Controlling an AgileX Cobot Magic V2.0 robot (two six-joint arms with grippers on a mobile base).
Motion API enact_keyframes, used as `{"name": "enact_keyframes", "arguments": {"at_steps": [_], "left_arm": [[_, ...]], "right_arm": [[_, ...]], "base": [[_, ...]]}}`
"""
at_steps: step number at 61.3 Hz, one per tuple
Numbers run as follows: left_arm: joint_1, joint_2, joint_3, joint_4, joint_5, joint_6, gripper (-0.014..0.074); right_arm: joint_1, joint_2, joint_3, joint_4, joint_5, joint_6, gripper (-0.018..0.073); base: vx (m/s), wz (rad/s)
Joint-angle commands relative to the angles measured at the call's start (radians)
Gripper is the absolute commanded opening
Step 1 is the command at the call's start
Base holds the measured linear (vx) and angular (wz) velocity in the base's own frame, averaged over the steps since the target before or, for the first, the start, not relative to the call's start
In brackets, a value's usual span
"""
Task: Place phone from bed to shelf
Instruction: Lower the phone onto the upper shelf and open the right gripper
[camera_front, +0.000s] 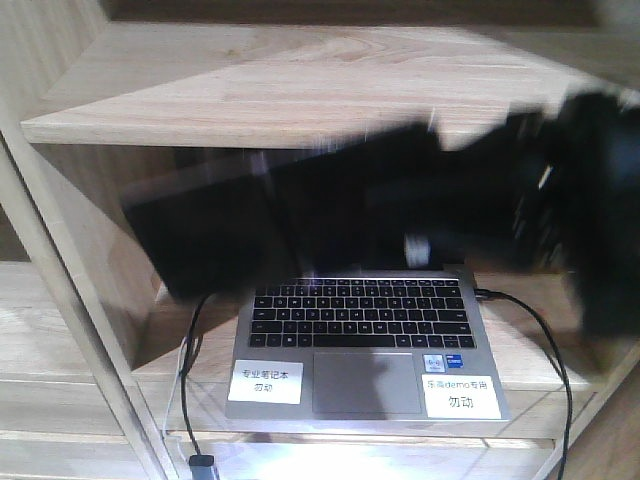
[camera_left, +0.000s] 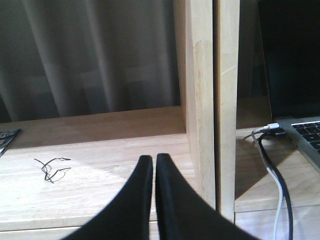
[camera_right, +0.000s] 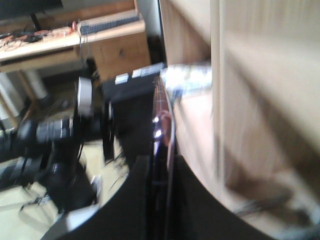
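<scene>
Closest to the right wrist camera, the right gripper (camera_right: 159, 200) has its 2 dark fingers clamped on the phone (camera_right: 161, 120), which stands edge-on between them, a thin glossy black slab with a pinkish rim running up toward 12 o'clock. Pale wooden shelving (camera_right: 250, 100) fills the blurred area from 1 to 4 o'clock, and a dark tripod-like stand (camera_right: 55, 145) sits low at 9 o'clock.

From the front camera, that arm (camera_front: 560, 200) comes in from 3 o'clock as a black smear, carrying a dark blurred slab (camera_front: 215, 235) across the middle of the frame, in front of the space between 2 wooden boards. Whether the slab touches any board cannot be told through the blur. An upper shelf (camera_front: 300, 90) lies at 12 o'clock. Below the slab, an open grey laptop (camera_front: 365, 345) rests on the lower board, with black cables (camera_front: 540, 330) trailing at 4 o'clock and 8 o'clock.

At the left wrist camera, the left gripper (camera_left: 154, 162) shows its 2 black fingers pressed together with nothing between them, hovering over a light wooden board (camera_left: 100, 180). A small black wire tangle (camera_left: 51, 169) lies on that board at 9 o'clock.
</scene>
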Motion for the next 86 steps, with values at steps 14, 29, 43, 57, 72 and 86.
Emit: {"name": "enact_keyframes", "arguments": {"at_steps": [14,29,43,57,72,86], "left_arm": [[-0.007,-0.004,-0.023,-0.009,-0.073,-0.006,0.0001],[-0.007,-0.004,-0.023,-0.009,-0.073,-0.006,0.0001],[-0.007,-0.004,-0.023,-0.009,-0.073,-0.006,0.0001],[-0.007,-0.004,-0.023,-0.009,-0.073,-0.006,0.0001],[-0.007,-0.004,-0.023,-0.009,-0.073,-0.006,0.0001],[-0.007,-0.004,-0.023,-0.009,-0.073,-0.006,0.0001]], "right_arm": [[-0.001,-0.008,-0.206,0.101,-0.327,0.040,-0.0002],[-0.001,0.101,-0.310,0.111,-0.368,0.040,-0.0002],[0.057,0.247,-0.434,0.155,-0.392,0.039,-0.0002],[0.208,0.376,-0.528,0.094,-0.547,0.037,-0.0002],[0.208,0.483,-0.531,0.096,-0.665,0.037,-0.0002],[0.208,0.555,-0.531,0.099,-0.677,0.041,-0.0002]], "base": [[0.00,0.00],[0.00,0.00],[0.00,0.00],[0.00,0.00],[0.00,0.00],[0.00,0.00]]}}
